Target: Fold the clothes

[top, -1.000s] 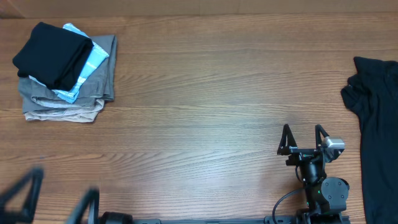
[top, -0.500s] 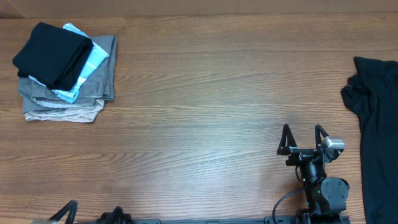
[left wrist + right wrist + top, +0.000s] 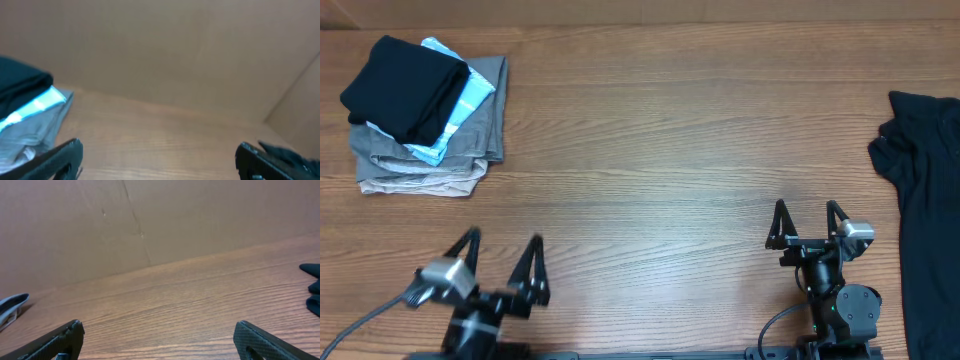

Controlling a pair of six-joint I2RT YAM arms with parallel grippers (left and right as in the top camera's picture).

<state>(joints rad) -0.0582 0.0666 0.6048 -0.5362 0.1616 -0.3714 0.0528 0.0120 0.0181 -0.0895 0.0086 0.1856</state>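
The left claw is seen from overhead at the near left of the table, its jaws spread wide with nothing between them. The right claw is seen at the near right, equally wide and empty. At the far left corner a folded black garment is laid on top of a light-blue garment, which is stacked on grey garments. A loose black shirt is spread at the right edge, partly cut off by the frame.

In the left wrist view, the left claw is pointed past the stack: the folded black garment, the light-blue garment and the grey garments are shown edge-on at the left, before a brown wall barely shown from above.

In the right wrist view, the right claw is framed around bare wood, and only a corner of the loose black shirt is caught at the right.
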